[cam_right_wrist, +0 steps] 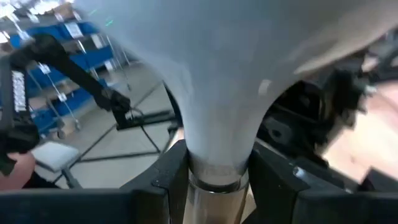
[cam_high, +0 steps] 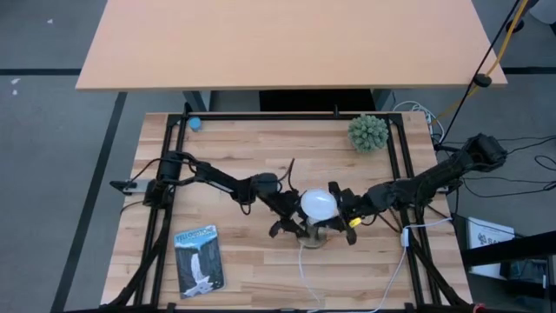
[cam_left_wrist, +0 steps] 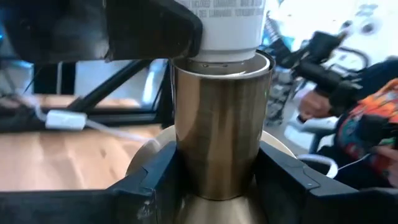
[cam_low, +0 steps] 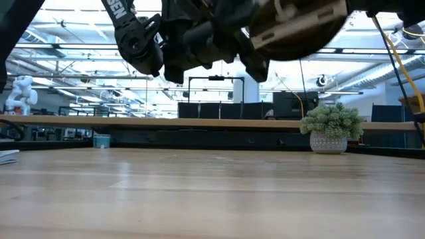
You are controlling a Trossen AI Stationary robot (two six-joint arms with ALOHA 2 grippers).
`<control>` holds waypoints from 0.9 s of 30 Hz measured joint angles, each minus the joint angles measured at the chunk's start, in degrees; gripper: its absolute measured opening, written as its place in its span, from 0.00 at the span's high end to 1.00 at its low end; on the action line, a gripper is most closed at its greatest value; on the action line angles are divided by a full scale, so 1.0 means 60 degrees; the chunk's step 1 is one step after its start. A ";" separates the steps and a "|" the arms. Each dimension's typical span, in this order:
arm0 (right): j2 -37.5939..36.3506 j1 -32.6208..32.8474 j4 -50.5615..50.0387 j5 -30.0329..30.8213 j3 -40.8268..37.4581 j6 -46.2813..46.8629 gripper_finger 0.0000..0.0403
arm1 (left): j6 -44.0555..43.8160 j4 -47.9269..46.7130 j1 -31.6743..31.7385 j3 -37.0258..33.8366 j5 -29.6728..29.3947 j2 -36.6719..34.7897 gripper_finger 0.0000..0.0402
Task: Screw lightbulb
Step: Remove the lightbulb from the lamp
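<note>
At table centre, left gripper (cam_left_wrist: 217,186) jaws clamping smooth brass socket (cam_left_wrist: 221,124), right gripper (cam_right_wrist: 211,180) jaws pinching frosted lightbulb (cam_right_wrist: 230,74) neck.

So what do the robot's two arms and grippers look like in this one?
Both arms are dark, nearly black, and jointed, with thin black cables trailing from their bases. The left gripper has two flat, dark, angular fingers; the right gripper has matching dark fingers and a small yellow mark near its tip. White lettering shows on one arm link in the low view.
</note>
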 joint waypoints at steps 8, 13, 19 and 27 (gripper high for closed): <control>0.0145 -0.0754 0.1226 -0.1331 0.0029 -0.0634 0.67 | -0.0346 0.0519 -0.0002 0.0241 0.0873 0.0000 0.56; 0.0642 -0.1319 0.1420 -0.2888 0.0607 -0.0416 0.67 | -0.0379 0.0540 -0.0017 0.0699 0.1705 -0.0001 0.56; 0.0479 -0.1462 0.1128 -0.2824 0.0646 -0.0278 0.64 | -0.0761 0.0455 0.0122 0.0688 0.1632 -0.0018 0.56; 0.0360 -0.1845 0.0885 -0.2601 0.0630 0.0276 0.53 | -0.1265 0.0371 0.0313 0.0688 0.1638 -0.0040 0.56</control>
